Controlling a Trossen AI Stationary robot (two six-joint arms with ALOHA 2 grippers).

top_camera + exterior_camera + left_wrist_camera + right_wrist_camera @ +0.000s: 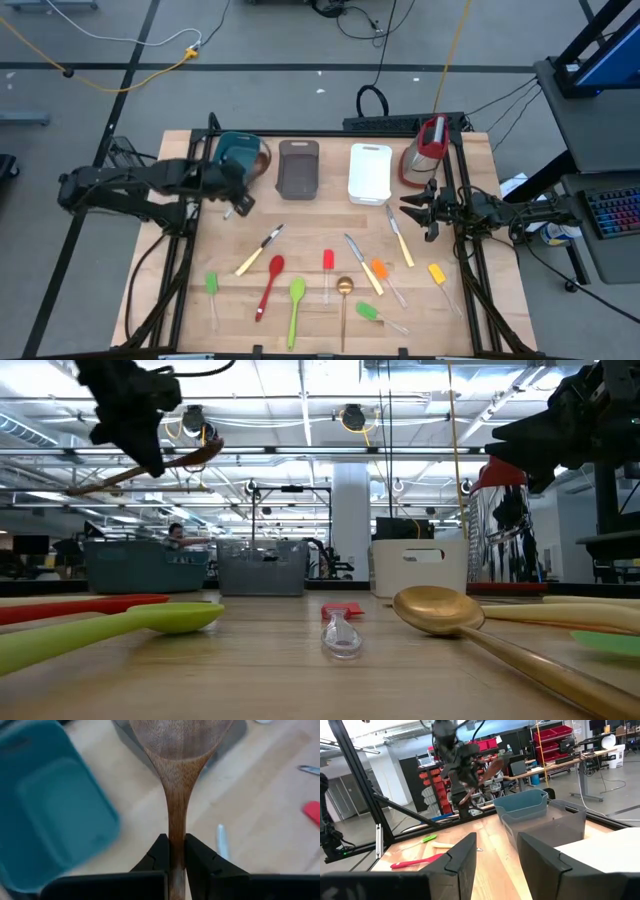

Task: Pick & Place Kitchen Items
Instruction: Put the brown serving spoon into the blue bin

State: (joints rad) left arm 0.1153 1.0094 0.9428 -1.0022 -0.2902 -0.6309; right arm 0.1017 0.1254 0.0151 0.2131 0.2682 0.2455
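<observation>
A brown wooden spoon (177, 750) hangs in the air between the teal tub (238, 152) and the grey tub (298, 168), with my left gripper (238, 185) shut on it. Other kitchen items lie flat on the wooden table: a red spoon (270, 285), a green spoon (296, 305), a gold spoon (344, 298), pale-handled knives (362, 262) and small spatulas (327, 264). My right gripper (415, 208) stands open above the table's right side and holds nothing. My left gripper pinches the wooden spoon's handle just behind the bowl (176, 827) between its two fingers. The fingers (157, 852) slant down from above and from the table's left. The spoon is lifted clear and tilted, its bowl (205, 452) higher than its handle end (80, 488).
A white tub (369, 173) and a red-and-clear jug (428, 150) stand in the far row, to the right of the grey tub. Bare wood lies between the tubs and the utensils, which spread over the near half. Black frame rails run along both table sides.
</observation>
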